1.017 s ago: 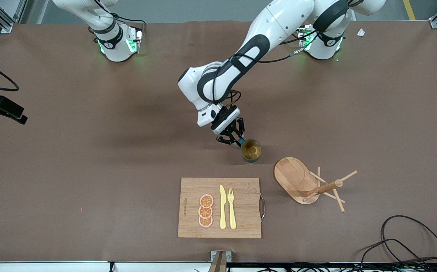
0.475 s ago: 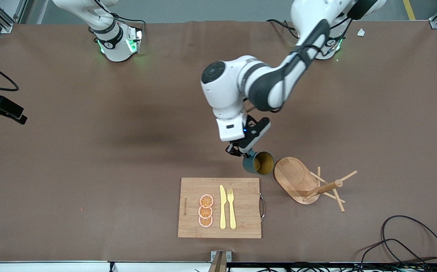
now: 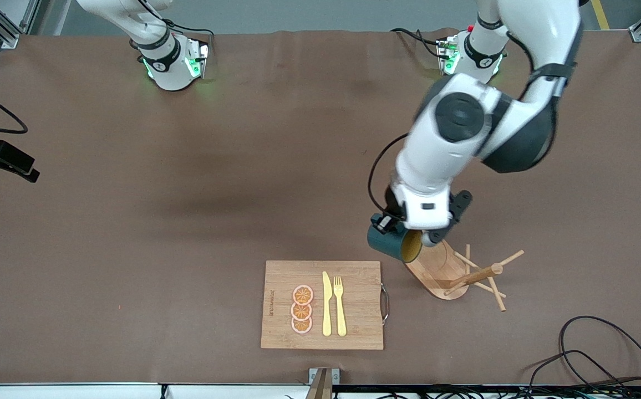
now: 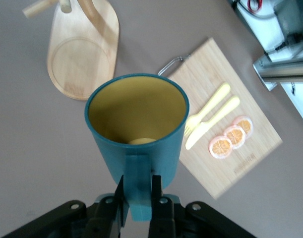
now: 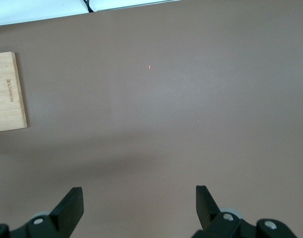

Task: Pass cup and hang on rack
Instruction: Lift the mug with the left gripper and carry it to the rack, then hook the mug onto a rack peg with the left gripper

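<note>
Left gripper [image 4: 139, 196] up in the air over the table at the edge of the mug tree's oval base [image 3: 437, 271], fingers pinched onto the handle of the teal mug [image 3: 391, 243]. Mug tilted on its side, yellowish mouth turned toward the mug tree [image 4: 82, 54]. In the front view, gripper fingers mostly hidden under the white wrist and the mug. Mug handle [image 4: 139, 188] seen best in the left wrist view, clamped between the two dark fingers. Mug tree standing on the table beside the bamboo cutting board [image 3: 322, 305], toward the left arm's end; part of its base covered by the mug. On the board: three orange slices [image 3: 301, 309], a yellow knife [image 3: 326, 303] and fork [image 3: 340, 306]. Right gripper [image 5: 140, 208] waiting over bare brown table [image 5: 191, 99], fingers spread wide; arm itself mostly cut off in the front view.
</note>
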Controlling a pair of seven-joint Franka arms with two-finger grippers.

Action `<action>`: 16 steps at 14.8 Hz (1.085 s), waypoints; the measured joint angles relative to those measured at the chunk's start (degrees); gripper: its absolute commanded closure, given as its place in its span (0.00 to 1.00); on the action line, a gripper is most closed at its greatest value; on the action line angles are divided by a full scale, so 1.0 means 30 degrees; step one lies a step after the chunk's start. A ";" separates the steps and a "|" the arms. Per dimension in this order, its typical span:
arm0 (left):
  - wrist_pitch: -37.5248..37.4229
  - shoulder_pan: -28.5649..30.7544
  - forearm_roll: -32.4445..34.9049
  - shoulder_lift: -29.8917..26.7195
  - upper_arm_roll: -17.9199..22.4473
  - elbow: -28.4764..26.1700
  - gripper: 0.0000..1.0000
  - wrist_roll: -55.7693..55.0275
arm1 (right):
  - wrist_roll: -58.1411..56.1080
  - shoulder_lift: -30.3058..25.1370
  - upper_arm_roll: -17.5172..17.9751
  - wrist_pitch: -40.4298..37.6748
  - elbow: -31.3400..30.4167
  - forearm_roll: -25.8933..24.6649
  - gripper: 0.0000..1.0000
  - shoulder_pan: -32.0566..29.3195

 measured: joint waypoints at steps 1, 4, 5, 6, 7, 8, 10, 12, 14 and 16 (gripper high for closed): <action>0.0000 0.0661 -0.1466 -0.0099 -0.0002 -0.0001 0.99 0.0828 | 0.0000 0.0000 0.0008 -0.0001 0.0001 -0.0016 0.00 0.0000; -0.0065 0.2683 -0.6650 -0.0177 0.0026 -0.0116 0.99 0.3077 | 0.0002 0.0000 0.0016 0.0000 0.0006 -0.0030 0.00 0.0000; -0.0189 0.3276 -0.8098 -0.0175 0.0042 -0.0285 0.99 0.3817 | 0.0002 0.0000 0.0018 0.0000 0.0007 -0.0033 0.00 0.0000; -0.0481 0.3787 -0.9037 -0.0151 0.0056 -0.0454 0.99 0.4257 | 0.0006 0.0000 0.0020 0.0000 0.0009 -0.0036 0.00 0.0000; -0.0910 0.4300 -0.9829 -0.0093 0.0062 -0.0598 0.98 0.4577 | 0.0010 0.0000 0.0023 -0.0001 0.0010 -0.0039 0.00 0.0000; -0.1348 0.4822 -1.0767 -0.0001 0.0073 -0.0711 0.98 0.4931 | 0.0019 0.0000 0.0026 -0.0001 0.0012 -0.0042 0.00 0.0000; -0.2231 0.5905 -1.2793 0.0296 0.0101 -0.0854 0.99 0.5845 | 0.0039 0.0000 0.0027 -0.0002 0.0014 -0.0047 0.00 0.0000; -0.3072 0.6832 -1.3727 0.0732 0.0112 -0.0886 0.99 0.6663 | 0.0053 0.0000 0.0028 -0.0003 0.0014 -0.0051 0.00 0.0000; -0.3367 0.7321 -1.4156 0.1135 0.0112 -0.0890 0.99 0.7165 | 0.0062 0.0000 0.0030 -0.0023 0.0015 -0.0052 0.00 0.0000; -0.3374 0.7412 -1.4277 0.1377 0.0113 -0.0890 0.99 0.7208 | 0.0069 0.0000 0.0036 -0.0025 0.0014 -0.0053 0.00 0.0000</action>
